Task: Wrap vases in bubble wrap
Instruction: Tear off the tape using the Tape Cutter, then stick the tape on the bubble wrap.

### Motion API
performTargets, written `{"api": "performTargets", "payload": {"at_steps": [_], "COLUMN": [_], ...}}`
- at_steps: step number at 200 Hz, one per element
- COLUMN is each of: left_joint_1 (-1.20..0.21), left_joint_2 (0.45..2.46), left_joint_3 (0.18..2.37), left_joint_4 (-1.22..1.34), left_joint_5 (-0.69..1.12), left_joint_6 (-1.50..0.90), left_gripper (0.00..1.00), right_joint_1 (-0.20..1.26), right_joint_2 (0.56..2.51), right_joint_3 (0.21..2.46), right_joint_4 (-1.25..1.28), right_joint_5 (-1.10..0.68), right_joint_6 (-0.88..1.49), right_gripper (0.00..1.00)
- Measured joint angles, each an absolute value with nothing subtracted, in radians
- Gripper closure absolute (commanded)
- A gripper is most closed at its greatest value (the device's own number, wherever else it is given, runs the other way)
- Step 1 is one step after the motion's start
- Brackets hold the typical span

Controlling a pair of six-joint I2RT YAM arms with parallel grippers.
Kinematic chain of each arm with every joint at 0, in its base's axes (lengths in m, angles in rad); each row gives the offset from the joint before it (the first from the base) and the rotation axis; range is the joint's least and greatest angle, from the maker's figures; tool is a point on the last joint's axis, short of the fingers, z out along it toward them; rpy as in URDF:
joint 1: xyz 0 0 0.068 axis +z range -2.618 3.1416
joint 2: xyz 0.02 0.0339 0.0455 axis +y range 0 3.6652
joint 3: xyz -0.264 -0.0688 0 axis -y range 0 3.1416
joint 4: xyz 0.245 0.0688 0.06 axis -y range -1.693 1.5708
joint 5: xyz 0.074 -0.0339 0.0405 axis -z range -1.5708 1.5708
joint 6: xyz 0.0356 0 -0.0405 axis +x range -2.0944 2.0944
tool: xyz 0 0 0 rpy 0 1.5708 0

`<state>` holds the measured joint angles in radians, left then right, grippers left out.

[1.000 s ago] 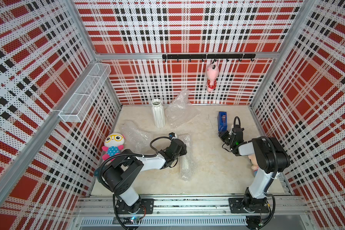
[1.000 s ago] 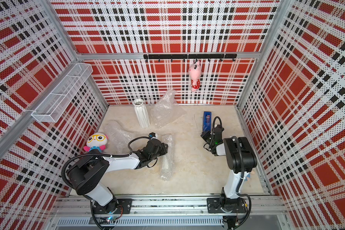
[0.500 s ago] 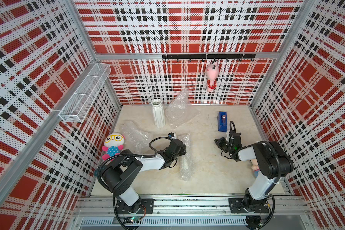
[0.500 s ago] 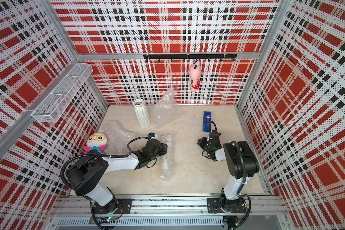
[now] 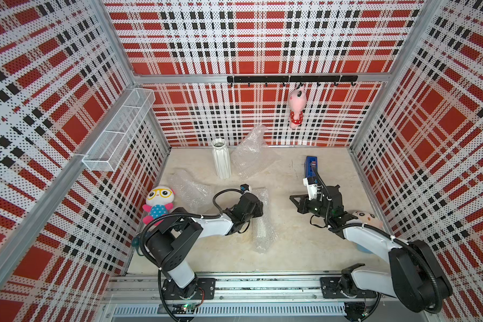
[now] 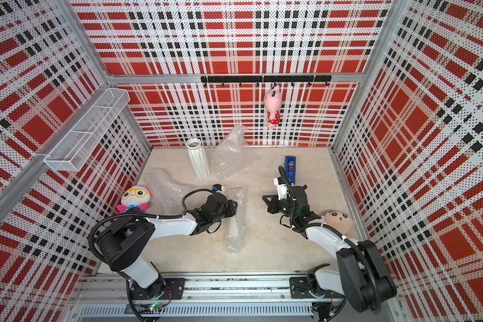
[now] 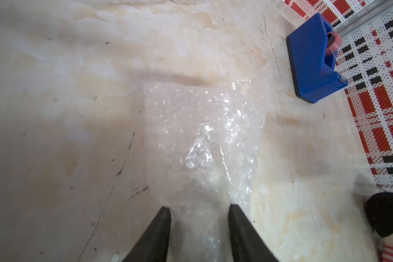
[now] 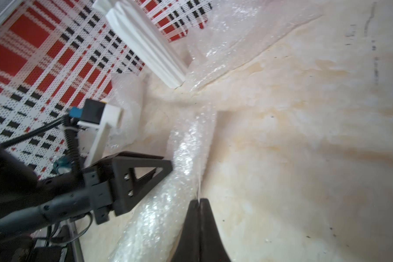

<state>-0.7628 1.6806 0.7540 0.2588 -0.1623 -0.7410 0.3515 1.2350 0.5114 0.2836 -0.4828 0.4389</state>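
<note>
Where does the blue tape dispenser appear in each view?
Top view: dispenser, back right of the table.
Top view: dispenser, same spot.
Left wrist: dispenser beyond the bubble-wrap roll, by the plaid wall.
Right wrist: not in it.
Shared landmark: the bubble-wrap roll, in all four.

Bright, even light from above fills both top views, sharp throughout, with only faint soft shadows on the surface [image 5: 290,251]. The walls [image 5: 53,111] bow toward the picture edges. Both wrist views are hazy and soft, blurred worst close to the lens; white glare sparkles across the bubble wrap [image 7: 202,147]
</note>
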Motion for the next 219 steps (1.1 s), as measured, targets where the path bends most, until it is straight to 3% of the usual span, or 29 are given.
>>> {"api": "performTargets", "payload": {"at_steps": [66,139,219], "left_joint_1": [-0.776,-0.787,-0.787], "left_joint_2": [1.713,1.723,1.724], "left_joint_3": [0.801,0.807,0.807], "left_joint_4": [0.25,0.27,0.288], "left_joint_5": [-0.101,-0.049,-0.001], "left_joint_6": [-0.608,-0.522,-0.494], "left_gripper": [0.57,0.57,0.57], "right_joint_1": [0.463,0.551,0.56], "right_joint_2": [1.235,1.369,1.371], "right_joint_3": [0.467,0.435,0.429], "right_joint_4": [0.239,0.332,0.388], "right_joint_5": [-0.54,-0.617,-0.598], "right_joint_6": [0.308,0.289,0.273], "right_gripper": [1.0,1.0,1.0]}}
